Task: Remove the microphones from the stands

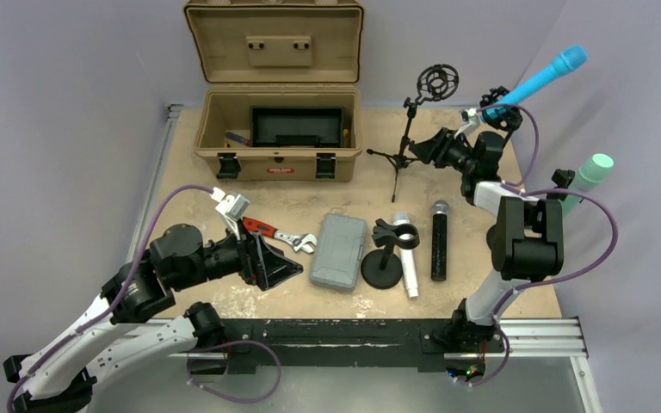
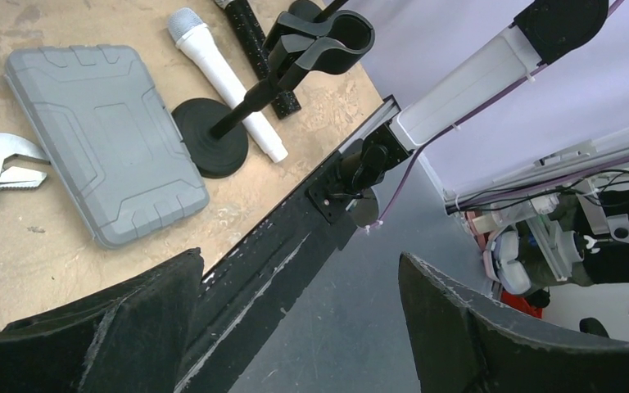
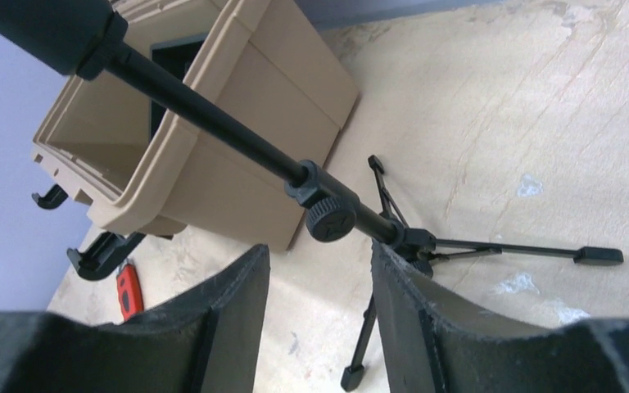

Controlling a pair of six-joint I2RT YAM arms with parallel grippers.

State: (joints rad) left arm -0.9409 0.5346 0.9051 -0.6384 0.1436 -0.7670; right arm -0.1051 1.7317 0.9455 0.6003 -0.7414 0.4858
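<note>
A blue microphone (image 1: pixel 540 79) sits tilted in a black clip (image 1: pixel 499 96) at the far right, above my right arm. A black tripod stand (image 1: pixel 404 138) with an empty shock mount (image 1: pixel 438 82) stands beside the toolbox. My right gripper (image 1: pixel 429 148) is open and empty, its tips close to the tripod's pole (image 3: pixel 213 115) and knob (image 3: pixel 332 217); it also shows in the right wrist view (image 3: pixel 319 270). A round-base stand (image 1: pixel 383 258) holds an empty clip (image 2: pixel 328 41). My left gripper (image 1: pixel 268 263) is open and empty left of the grey case; in the left wrist view (image 2: pixel 299 278) it hangs over the table's near edge.
A white microphone (image 1: pixel 407 254) and a black microphone (image 1: pixel 440 241) lie by the round-base stand. A grey case (image 1: pixel 338 250) and a red-handled wrench (image 1: pixel 277 234) lie mid-table. An open tan toolbox (image 1: pixel 277 138) stands at the back. A teal microphone (image 1: pixel 592 176) sticks up at the right edge.
</note>
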